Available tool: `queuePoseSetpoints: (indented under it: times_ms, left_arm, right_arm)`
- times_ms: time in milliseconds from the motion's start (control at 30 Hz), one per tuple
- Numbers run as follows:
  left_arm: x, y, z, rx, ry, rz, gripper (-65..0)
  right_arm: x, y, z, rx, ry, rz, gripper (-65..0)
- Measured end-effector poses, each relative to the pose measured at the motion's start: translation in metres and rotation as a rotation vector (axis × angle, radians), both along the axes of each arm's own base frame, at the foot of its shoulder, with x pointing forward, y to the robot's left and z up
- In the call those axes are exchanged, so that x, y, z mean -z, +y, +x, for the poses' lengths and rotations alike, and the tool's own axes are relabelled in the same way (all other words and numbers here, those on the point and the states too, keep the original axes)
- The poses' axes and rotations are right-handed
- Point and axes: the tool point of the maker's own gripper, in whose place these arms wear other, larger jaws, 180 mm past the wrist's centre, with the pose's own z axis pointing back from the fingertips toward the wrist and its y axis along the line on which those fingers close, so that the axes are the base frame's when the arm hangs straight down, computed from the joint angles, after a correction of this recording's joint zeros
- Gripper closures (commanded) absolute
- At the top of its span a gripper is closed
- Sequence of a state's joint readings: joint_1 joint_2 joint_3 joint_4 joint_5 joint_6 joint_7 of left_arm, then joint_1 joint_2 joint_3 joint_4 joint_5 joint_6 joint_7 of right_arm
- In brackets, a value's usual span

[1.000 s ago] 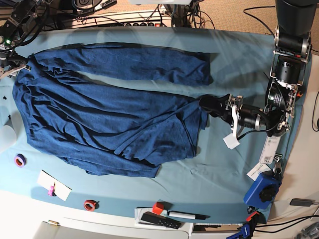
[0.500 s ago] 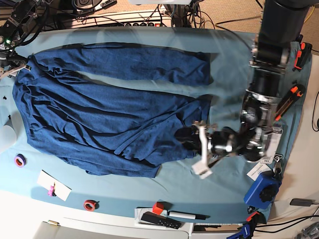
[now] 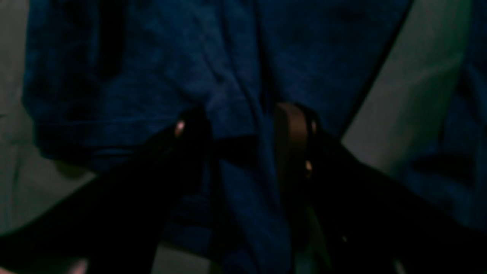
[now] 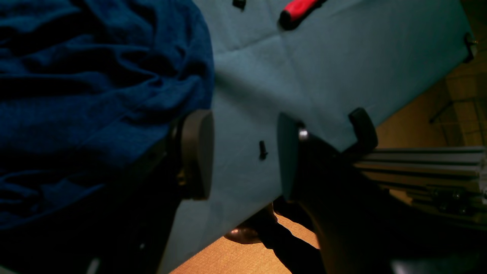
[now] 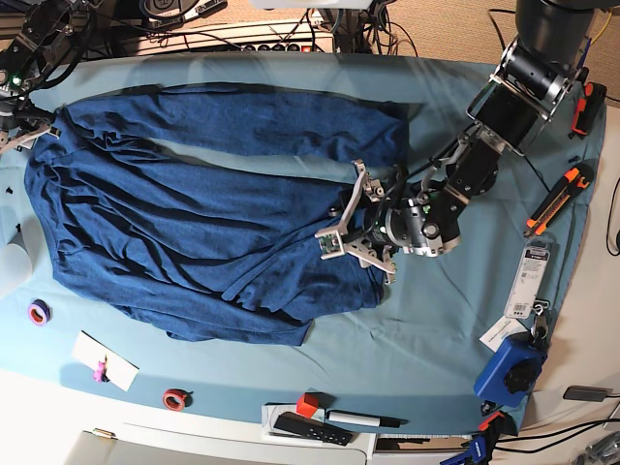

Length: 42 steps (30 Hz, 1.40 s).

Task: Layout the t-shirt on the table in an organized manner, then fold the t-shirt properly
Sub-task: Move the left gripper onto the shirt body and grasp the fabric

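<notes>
The dark navy t-shirt (image 5: pixel 194 223) lies spread and wrinkled across the left and middle of the teal-covered table (image 5: pixel 436 349). My left gripper (image 5: pixel 344 218) reaches in from the upper right and sits over the shirt's right edge. In the left wrist view its jaws (image 3: pixel 243 133) stand apart, with a raised fold of the shirt (image 3: pixel 152 57) between them and teal cloth (image 3: pixel 418 76) beyond. My right gripper (image 5: pixel 29 133) is at the far left corner of the shirt. In the right wrist view it (image 4: pixel 243 152) is open and empty over bare table (image 4: pixel 323 57), beside the shirt's edge (image 4: pixel 76 76).
Along the front edge lie a purple tape ring (image 5: pixel 39 312), a white card (image 5: pixel 105 360), a red tape ring (image 5: pixel 175 398), a red block (image 5: pixel 308 404), a black remote (image 5: pixel 310 428) and a marker (image 5: pixel 363 419). At right are an orange knife (image 5: pixel 559 199) and a blue clamp (image 5: pixel 511 373).
My left gripper moved from the shirt's right edge down toward the lower hem, then up and left onto the shirt's right part. The right arm has not moved.
</notes>
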<state>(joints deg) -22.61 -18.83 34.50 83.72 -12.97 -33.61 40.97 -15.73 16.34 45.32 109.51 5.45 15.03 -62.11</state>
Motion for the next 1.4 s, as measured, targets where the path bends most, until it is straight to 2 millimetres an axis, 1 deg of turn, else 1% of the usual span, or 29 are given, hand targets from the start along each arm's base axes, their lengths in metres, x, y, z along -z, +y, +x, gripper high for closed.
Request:
queuePoseSetpoints:
  times_ms: [100, 133, 233, 600, 767, 833, 1100, 1267, 1333, 1400]
  left_arm:
    - [0.001, 0.004, 0.004, -0.006, -0.025, 0.028, -26.7]
    - [0.001, 0.006, 0.005, -0.008, -0.030, 0.036, -25.7]
    - [0.000, 0.009, 0.011, -0.051, -0.043, 0.034, -24.8]
    - [-0.007, 0.007, 0.017, -0.054, -0.043, 0.025, -24.8]
    - [-0.022, 0.001, 0.023, -0.055, -0.027, -0.024, -24.8]
    - [-0.025, 0.000, 0.026, -0.054, -0.035, -0.027, -24.8]
    - [-0.025, 0.003, 0.029, -0.075, -0.037, -0.020, -24.6]
    - [-0.026, -0.006, 0.018, -0.068, 0.040, -0.081, -24.6]
    - [-0.031, -0.008, 0.018, -0.073, 0.059, -0.122, -24.6]
    - [-0.040, -0.005, 0.023, -0.087, 0.064, -0.163, -24.6]
  right_arm:
    - [0.000, 0.000, 0.000, 0.000, 0.000, 0.000, -27.1]
    - [0.000, 0.000, 0.000, 0.000, 0.000, 0.000, -27.1]
    - [0.000, 0.000, 0.000, 0.000, 0.000, 0.000, -27.1]
    - [0.000, 0.000, 0.000, 0.000, 0.000, 0.000, -27.1]
    - [0.000, 0.000, 0.000, 0.000, 0.000, 0.000, -27.1]
    - [0.000, 0.000, 0.000, 0.000, 0.000, 0.000, -27.1]
    - [0.000, 0.000, 0.000, 0.000, 0.000, 0.000, -27.1]
    - [0.000, 0.000, 0.000, 0.000, 0.000, 0.000, -27.1]
    - [0.000, 0.000, 0.000, 0.000, 0.000, 0.000, -27.1]
    - [0.000, 0.000, 0.000, 0.000, 0.000, 0.000, -27.1]
